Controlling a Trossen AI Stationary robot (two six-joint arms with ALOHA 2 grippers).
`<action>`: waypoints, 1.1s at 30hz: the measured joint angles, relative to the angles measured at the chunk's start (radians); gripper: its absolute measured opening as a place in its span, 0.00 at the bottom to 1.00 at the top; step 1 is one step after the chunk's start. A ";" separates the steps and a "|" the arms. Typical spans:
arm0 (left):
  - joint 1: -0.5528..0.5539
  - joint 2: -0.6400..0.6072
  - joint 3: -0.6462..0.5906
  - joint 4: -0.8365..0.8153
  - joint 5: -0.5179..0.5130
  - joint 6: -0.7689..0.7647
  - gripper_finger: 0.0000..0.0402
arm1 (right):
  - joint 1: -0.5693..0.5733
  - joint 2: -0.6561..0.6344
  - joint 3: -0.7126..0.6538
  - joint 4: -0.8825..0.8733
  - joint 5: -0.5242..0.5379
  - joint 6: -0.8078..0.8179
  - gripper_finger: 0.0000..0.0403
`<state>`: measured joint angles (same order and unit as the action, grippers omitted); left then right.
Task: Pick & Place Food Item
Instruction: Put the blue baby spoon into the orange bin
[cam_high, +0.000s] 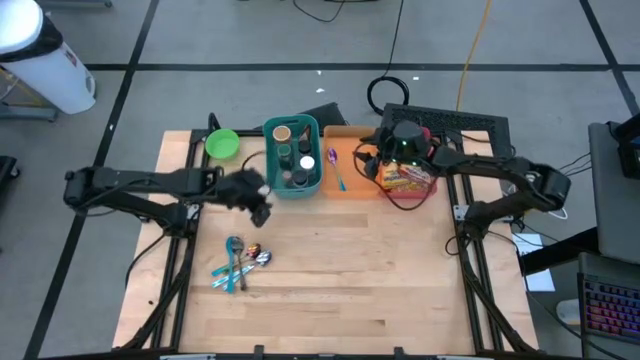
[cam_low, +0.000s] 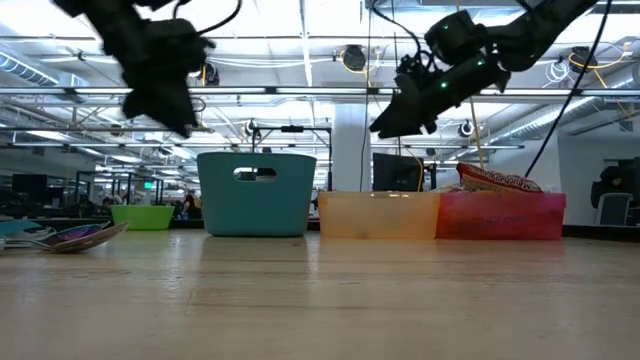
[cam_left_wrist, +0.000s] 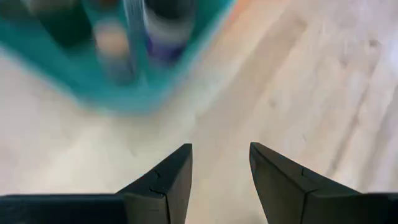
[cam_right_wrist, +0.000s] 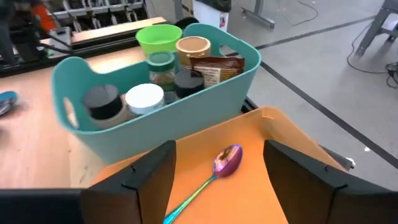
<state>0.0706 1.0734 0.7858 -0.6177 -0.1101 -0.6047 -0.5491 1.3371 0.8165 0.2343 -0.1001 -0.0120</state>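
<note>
The food item, a red and yellow snack bag (cam_high: 406, 178), lies in the red bin (cam_low: 500, 216) at the far right, its top (cam_low: 498, 181) showing above the rim. My right gripper (cam_high: 368, 158) hangs open above the orange bin (cam_right_wrist: 273, 180), next to the red one, and holds nothing. My left gripper (cam_high: 262, 205) is open and bare over the wood, just near of the teal basket (cam_high: 293, 156); its fingers (cam_left_wrist: 168, 180) frame only tabletop.
The teal basket (cam_right_wrist: 155, 106) holds jars and a packet. A purple spoon (cam_right_wrist: 225, 160) lies in the orange bin. A green bowl (cam_high: 222, 144) stands at the far left, and several spoons (cam_high: 240, 264) lie at the near left. Bare wood fills the table's middle and near right.
</note>
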 joint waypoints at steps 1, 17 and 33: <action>-0.030 -0.013 -0.025 -0.012 0.012 -0.079 0.42 | 0.003 -0.013 -0.011 0.000 0.000 0.000 0.58; -0.397 -0.034 -0.184 -0.380 0.058 -1.125 0.42 | 0.010 -0.054 -0.068 0.052 -0.005 -0.004 0.57; -0.434 -0.032 -0.378 -0.179 0.114 -1.268 0.42 | 0.014 -0.054 -0.068 0.053 -0.005 0.000 0.57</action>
<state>-0.3634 1.0412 0.4079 -0.7965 0.0038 -1.8727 -0.5346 1.2831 0.7486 0.2873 -0.1052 -0.0124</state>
